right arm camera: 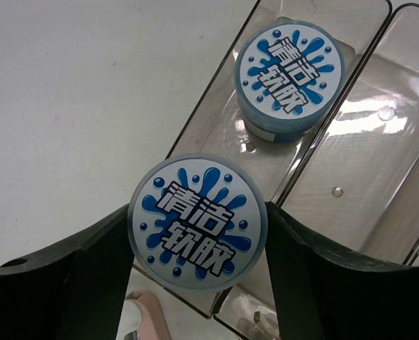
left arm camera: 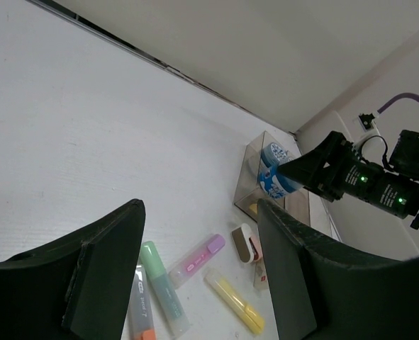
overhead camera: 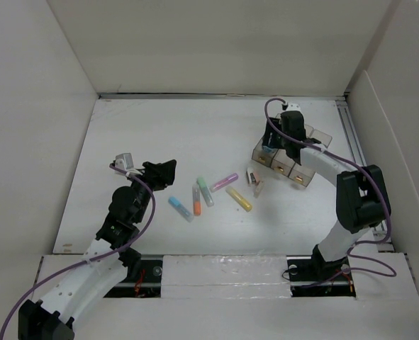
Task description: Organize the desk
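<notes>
Two claws are at work for you, and the right one is loaded: your right claw (right arm camera: 198,237) is clamped on a round blue tub (right arm camera: 197,222) with a white-and-blue splash label, one finger pressed to each side of it. You hold that tub over one end of the clear tray (right arm camera: 351,142), which stands toward the far right corner of the counter (overhead camera: 159,134). From the right wrist view the tub hangs above the rim of the outer compartment, the one next to the open counter, and you cannot tell whether it touches the tray. A second tub (right arm camera: 289,69) with the same label sits upright inside that same compartment, farther along. Your left claw (left arm camera: 198,209) hovers above the counter toward its left edge, jaws spread wide and gripping nothing, pointed at the middle. The counter itself is the broad white surface between the white walls, with both arm bases at its near edge. Five highlighters lie loose around its middle: a blue highlighter (overhead camera: 180,208) nearest your left claw, then an orange highlighter (overhead camera: 196,201) and a green highlighter (overhead camera: 205,191) close side by side, a pink highlighter (overhead camera: 224,182) just beyond them, and a yellow highlighter (overhead camera: 239,199) on the tray's side. Between these and the tray lies a small pink-and-white item (overhead camera: 254,177), too small for you to identify
</notes>
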Robot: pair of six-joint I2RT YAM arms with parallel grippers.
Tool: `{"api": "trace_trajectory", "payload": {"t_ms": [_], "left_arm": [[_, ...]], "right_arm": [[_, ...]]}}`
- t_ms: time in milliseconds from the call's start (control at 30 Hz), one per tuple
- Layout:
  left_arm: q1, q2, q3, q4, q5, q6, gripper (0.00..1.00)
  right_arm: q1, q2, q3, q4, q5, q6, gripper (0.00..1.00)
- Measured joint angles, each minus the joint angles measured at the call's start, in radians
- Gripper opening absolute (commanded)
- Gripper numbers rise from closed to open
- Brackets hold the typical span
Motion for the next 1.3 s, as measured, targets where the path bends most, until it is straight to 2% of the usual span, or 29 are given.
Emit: {"api": "trace_trajectory", "payload": {"t_ms": [33, 67, 133, 167, 200, 300, 400, 433, 467, 500, 533, 567, 633, 667, 733, 767, 867, 967, 1033, 1200, 1300], "left_arm": [[0.0, 0.0, 0.0, 0.0, 0.002, 0.0, 0.6], [0.0, 0.0, 0.0, 0.001, 0.003, 0.0, 0.6], [0.0, 0.0, 0.0, 0.003, 0.003, 0.0, 0.6], [0.0, 0.0, 0.0, 0.003, 0.003, 0.0, 0.6], [0.0, 0.0, 0.0, 0.003, 0.003, 0.0, 0.6], [0.0, 0.0, 0.0, 0.005, 0.003, 0.0, 0.6], [0.0, 0.0, 0.0, 0.006, 0.003, 0.0, 0.6], [0.0, 0.001, 0.0, 0.006, 0.003, 0.0, 0.6], [0.0, 0.002, 0.0, 0.006, 0.003, 0.0, 0.6], [0.0, 0.002, 0.0, 0.006, 0.003, 0.0, 0.6], [0.0, 0.003, 0.0, 0.006, 0.003, 0.0, 0.6], [0.0, 0.003, 0.0, 0.006, 0.002, 0.0, 0.59], [0.0, 0.005, 0.0, 0.006, 0.003, 0.001, 0.59], [0.0, 0.004, 0.0, 0.006, 0.003, 0.002, 0.59], [0.0, 0.004, 0.0, 0.007, 0.002, 0.003, 0.59], [0.0, 0.004, 0.0, 0.006, 0.002, 0.003, 0.59], [0.0, 0.005, 0.0, 0.006, 0.003, 0.004, 0.59], [0.0, 0.007, 0.0, 0.007, 0.003, 0.004, 0.59], [0.0, 0.007, 0.0, 0.006, 0.003, 0.004, 0.59], [0.0, 0.007, 0.0, 0.007, 0.004, 0.005, 0.59], [0.0, 0.007, 0.0, 0.007, 0.005, 0.005, 0.59]], "right_arm": [[0.003, 0.0, 0.0, 0.0, 0.003, 0.0, 0.47], [0.005, 0.0, 0.0, 0.001, 0.006, 0.001, 0.6], [0.008, 0.0, 0.0, -0.001, 0.011, 0.001, 0.75], [0.011, 0.0, 0.0, -0.002, 0.013, 0.002, 0.86], [0.012, 0.0, 0.0, -0.002, 0.017, 0.004, 0.9], [0.02, -0.006, 0.0, -0.001, 0.03, 0.002, 0.95], [0.046, -0.036, 0.0, -0.002, 0.05, 0.0, 0.91], [0.062, -0.054, 0.0, -0.002, 0.061, 0.0, 0.85], [0.081, -0.076, -0.002, -0.002, 0.071, -0.003, 0.46], [0.101, -0.099, -0.004, -0.001, 0.081, -0.01, 0.25], [0.125, -0.128, -0.011, 0.005, 0.09, -0.006, 0.1], [0.158, -0.16, -0.024, 0.014, 0.097, -0.007, 0.0], [0.232, -0.226, -0.071, 0.039, 0.107, -0.008, 0.0], [0.275, -0.256, -0.103, 0.052, 0.107, -0.008, 0.04], [0.354, -0.301, -0.174, 0.07, 0.097, -0.005, 0.23], [0.397, -0.313, -0.21, 0.074, 0.085, -0.004, 0.38], [0.496, -0.311, -0.295, 0.051, 0.066, 0.0, 0.51], [0.54, -0.296, -0.338, -0.031, 0.092, 0.03, 0.6], [0.539, -0.299, -0.365, -0.051, 0.116, 0.047, 0.61], [0.473, -0.304, -0.389, -0.071, 0.152, 0.072, 0.65], [0.426, -0.268, -0.369, -0.068, 0.177, 0.076, 0.71]]}}
